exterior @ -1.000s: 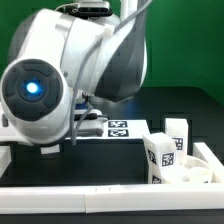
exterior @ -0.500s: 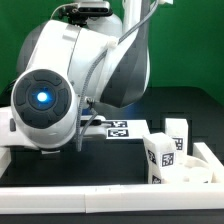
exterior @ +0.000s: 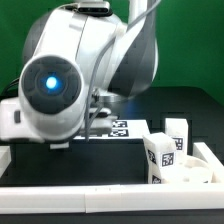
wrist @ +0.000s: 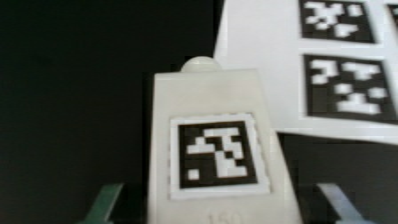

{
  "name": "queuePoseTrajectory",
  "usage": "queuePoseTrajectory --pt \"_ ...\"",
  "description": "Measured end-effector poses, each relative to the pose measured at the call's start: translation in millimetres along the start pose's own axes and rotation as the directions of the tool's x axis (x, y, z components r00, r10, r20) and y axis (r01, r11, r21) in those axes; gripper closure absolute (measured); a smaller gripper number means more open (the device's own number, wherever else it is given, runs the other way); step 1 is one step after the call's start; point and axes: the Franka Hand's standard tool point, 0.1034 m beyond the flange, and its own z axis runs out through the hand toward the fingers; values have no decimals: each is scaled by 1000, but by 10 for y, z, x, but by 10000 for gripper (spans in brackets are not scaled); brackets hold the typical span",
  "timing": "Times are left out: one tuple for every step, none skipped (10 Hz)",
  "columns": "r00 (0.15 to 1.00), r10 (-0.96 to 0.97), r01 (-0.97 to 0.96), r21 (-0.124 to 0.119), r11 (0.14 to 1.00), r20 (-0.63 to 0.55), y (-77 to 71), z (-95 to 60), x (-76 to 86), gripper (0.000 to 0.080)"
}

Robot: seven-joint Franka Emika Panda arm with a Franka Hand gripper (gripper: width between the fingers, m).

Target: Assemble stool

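A white stool leg with a black-and-white tag is held in my gripper, filling the middle of the wrist view. My gripper straddles its near end, and the fingers sit tight along its two long sides, shut on it. In the exterior view the arm's big white wrist hides the gripper and most of this leg. Two more tagged legs stand at the exterior view's right, one nearer and one behind it. The seat disc is beside them.
The marker board lies just beyond the held leg's far end, and shows behind the arm in the exterior view. White border rails run along the front and the right side of the black table.
The arm's wrist has swung up and toward the exterior view's right. The two standing legs have not moved.
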Motion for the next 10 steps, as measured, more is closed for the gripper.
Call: queuePoseTrajectory --pt "1000 1 -1 12 1000 -9 -68 -248 -97 466" --pt "995 -35 37 19 999 -88 -61 -489 -153 466" --pt "981 -64 67 6 998 -184 10 -613 -180 466" --pt "965 -56 58 0 998 -255 81 -500 -155 466" --pt "954 -58 60 -1 998 -294 75 -492 -173 466" --pt "930 -58 57 -12 998 -362 93 -562 -145 465" --pt "914 -36 39 -2 999 -405 43 -631 -159 465" --pt "886 -43 44 -10 999 -462 -130 -877 -221 465" --pt "856 -54 49 -23 999 -514 -271 -1105 -269 465" --pt "816 -51 39 -33 999 -576 -416 -1354 -305 465"
